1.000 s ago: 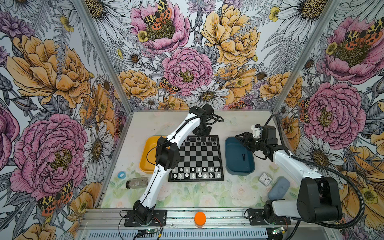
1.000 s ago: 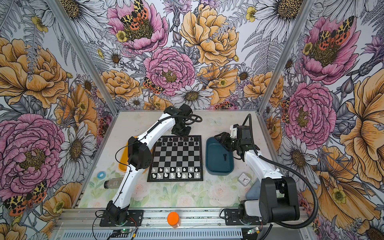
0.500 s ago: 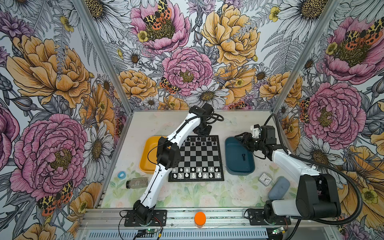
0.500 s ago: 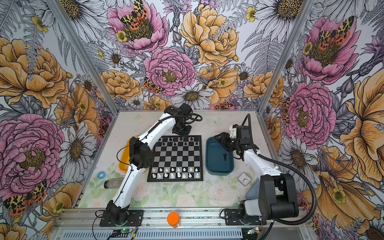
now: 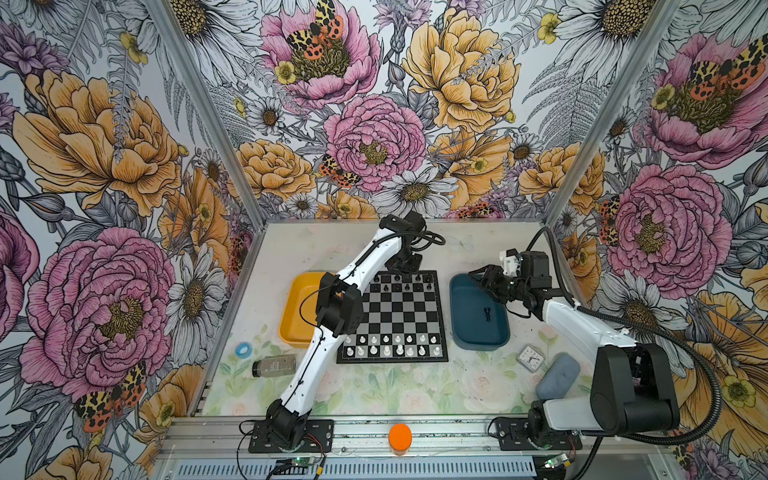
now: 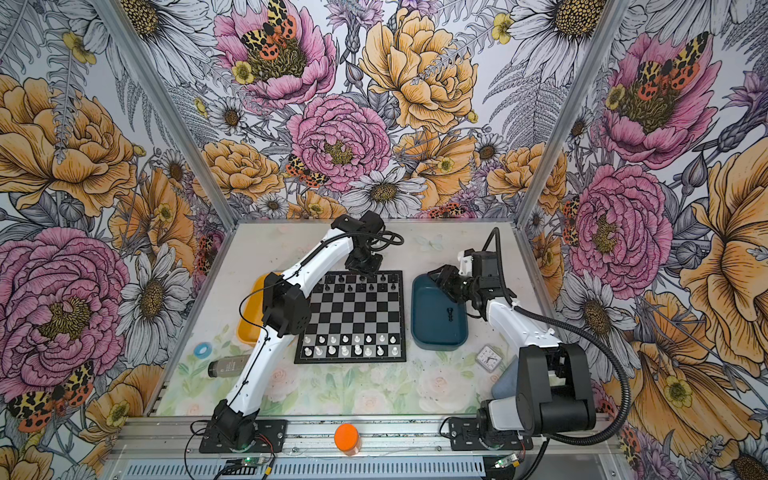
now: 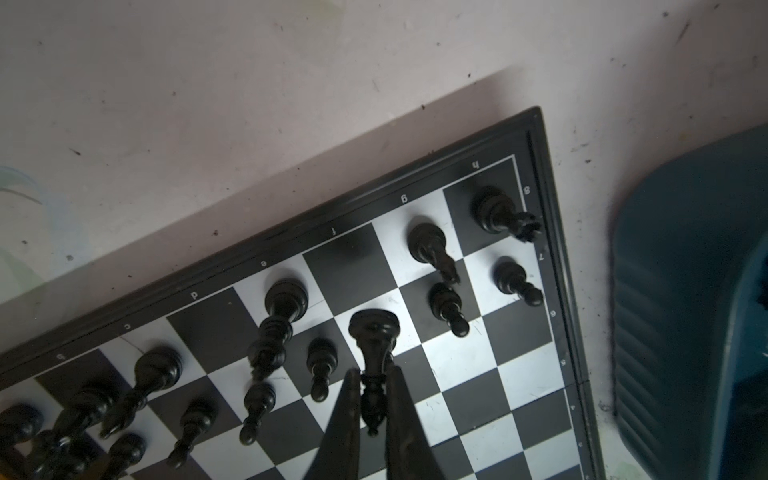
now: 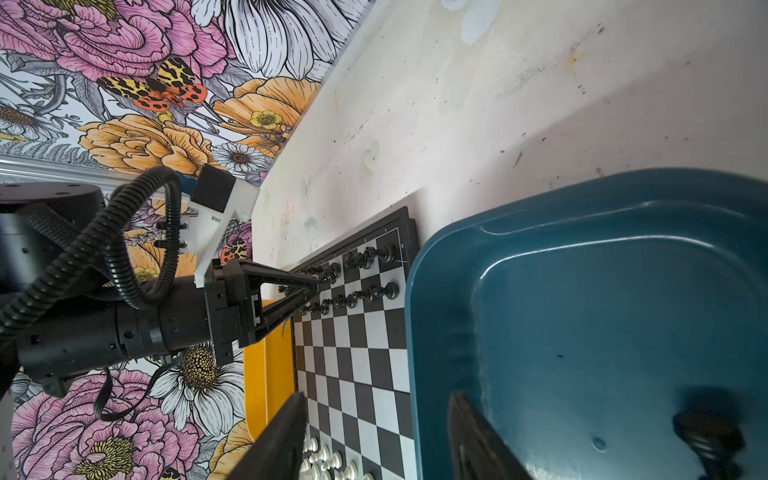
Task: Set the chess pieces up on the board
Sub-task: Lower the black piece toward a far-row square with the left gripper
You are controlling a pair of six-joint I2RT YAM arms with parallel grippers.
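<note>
Black plastic piece (image 7: 374,332) looks light and slippery; my left gripper (image 7: 373,376) pinches its slim neck, right gripper (image 8: 376,399) hangs half-open, empty

Wide open across the middle of the board (image 5: 399,313): four bare rows between the black chess pieces (image 5: 409,286) at the far edge and the white chessmen (image 5: 388,351) at the near one. Far rows are packed, and the left gripper (image 7: 372,374), clamped on one of them, hangs above. The left arm (image 5: 332,307) bars the board's left side and the yellow tray (image 5: 295,307). The dark blue tray (image 5: 469,328) lies almost bare, right gripper (image 5: 478,278) over its far corner.
</note>
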